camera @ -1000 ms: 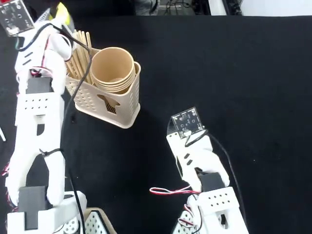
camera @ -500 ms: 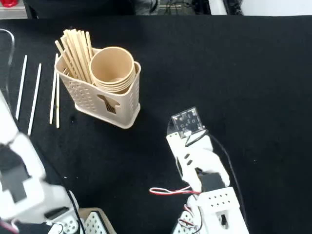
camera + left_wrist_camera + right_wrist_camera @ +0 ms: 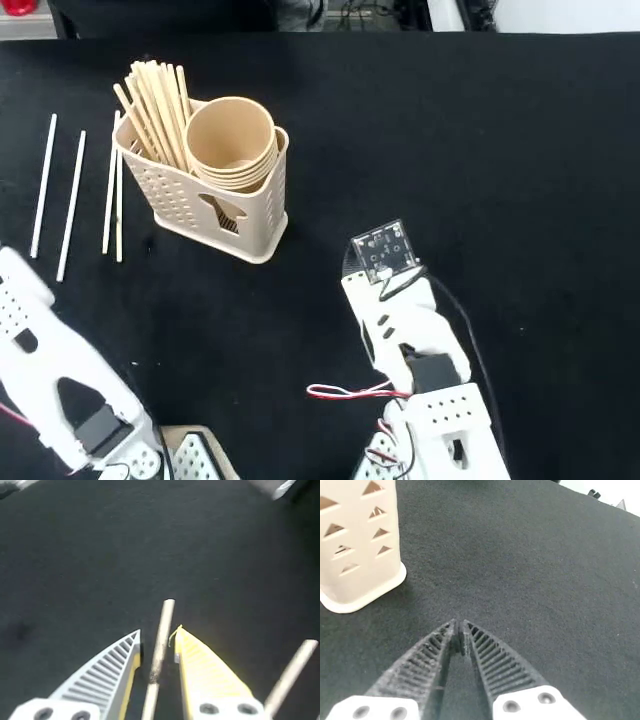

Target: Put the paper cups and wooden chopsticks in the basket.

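A cream perforated basket [image 3: 258, 205] stands at the back left of the black table, holding a stack of paper cups [image 3: 230, 140] and a bundle of wooden chopsticks [image 3: 155, 105]. Several loose chopsticks [image 3: 70, 205] lie on the table to its left. My left arm [image 3: 60, 385] is folded at the near left. In the left wrist view my left gripper [image 3: 157, 630] is open low over the table, with one chopstick [image 3: 162, 630] lying between its fingers and another chopstick [image 3: 290, 670] beside it. My right gripper [image 3: 458, 627] is shut on nothing, a little off the basket [image 3: 360, 545].
The right arm [image 3: 410, 340] rests near the table's front middle, with a red and white cable [image 3: 345, 390] looping beside its base. Black tabletop stretches to the right and to the back.
My left arm has pulled back from over the basket to the near left of the table, uncovering the loose chopsticks. The right arm has not moved.
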{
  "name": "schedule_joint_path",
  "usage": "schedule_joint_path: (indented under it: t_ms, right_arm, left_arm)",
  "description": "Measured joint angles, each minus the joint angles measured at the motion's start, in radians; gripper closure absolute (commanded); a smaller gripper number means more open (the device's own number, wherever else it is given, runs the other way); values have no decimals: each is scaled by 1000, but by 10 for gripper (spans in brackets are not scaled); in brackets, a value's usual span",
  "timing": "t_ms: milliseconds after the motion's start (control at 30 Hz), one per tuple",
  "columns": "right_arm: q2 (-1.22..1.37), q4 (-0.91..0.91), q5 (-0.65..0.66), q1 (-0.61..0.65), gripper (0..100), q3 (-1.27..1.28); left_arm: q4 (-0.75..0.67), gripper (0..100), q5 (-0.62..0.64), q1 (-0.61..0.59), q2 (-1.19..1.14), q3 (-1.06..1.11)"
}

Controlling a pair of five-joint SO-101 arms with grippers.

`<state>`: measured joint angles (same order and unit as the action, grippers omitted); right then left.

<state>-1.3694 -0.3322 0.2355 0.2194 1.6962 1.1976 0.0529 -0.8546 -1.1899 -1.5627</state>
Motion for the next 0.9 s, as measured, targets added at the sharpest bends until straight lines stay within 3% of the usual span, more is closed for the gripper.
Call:
schedule_joint_path:
  t_ms: [333,633,900]
  right_arm:
    - [0,0,0,0,982,0]
    - [0,0,0,0,982,0]
    - [0,0,0,0,982,0]
  left_arm:
    - [-141,838,-94,-18,-31,213]
    - [-135,844,-101,-26,-37,330]
    - [-78,976,-103,-20,-40,354]
